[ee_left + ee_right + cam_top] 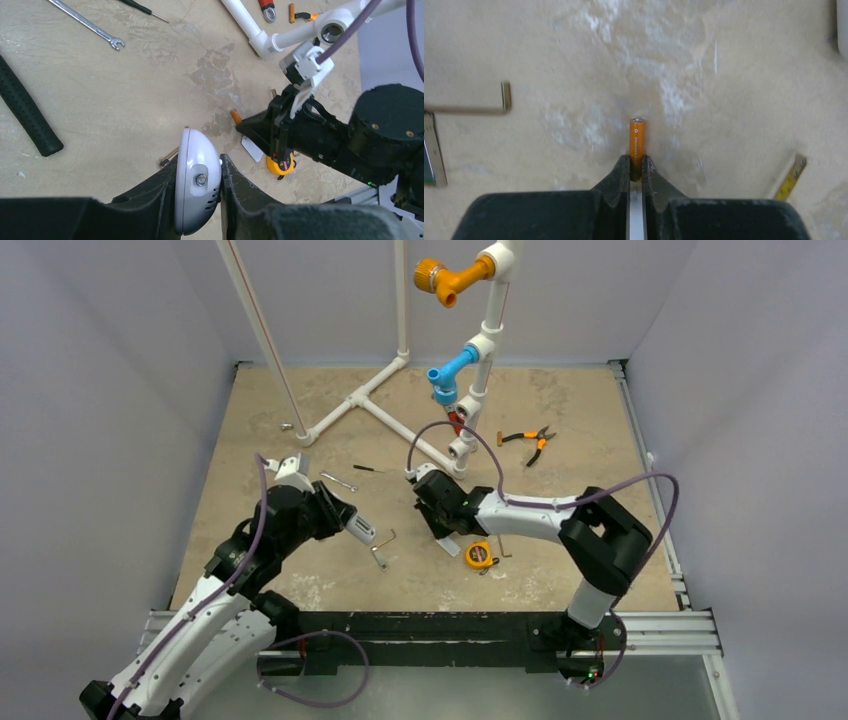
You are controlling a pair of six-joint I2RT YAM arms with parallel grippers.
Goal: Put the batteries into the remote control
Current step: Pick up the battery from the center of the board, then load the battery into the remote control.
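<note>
My left gripper (199,159) is shut on the white remote control (199,180), seen end-on between the fingers. In the top view the left gripper (348,520) holds the remote (362,531) left of centre. My right gripper (635,160) is shut on an orange battery (636,142), which sticks out forward just above the table. The battery tip (235,116) also shows in the left wrist view. The right gripper (437,525) is right of the remote and apart from it. A second battery (291,12) lies by the pliers (527,440).
A white flat plate (449,545) and a yellow tape measure (481,555) lie beside the right gripper. A wrench (338,481), a screwdriver (367,468) and a hex key (385,537) lie near the left gripper. A white pipe frame (400,425) stands at the back.
</note>
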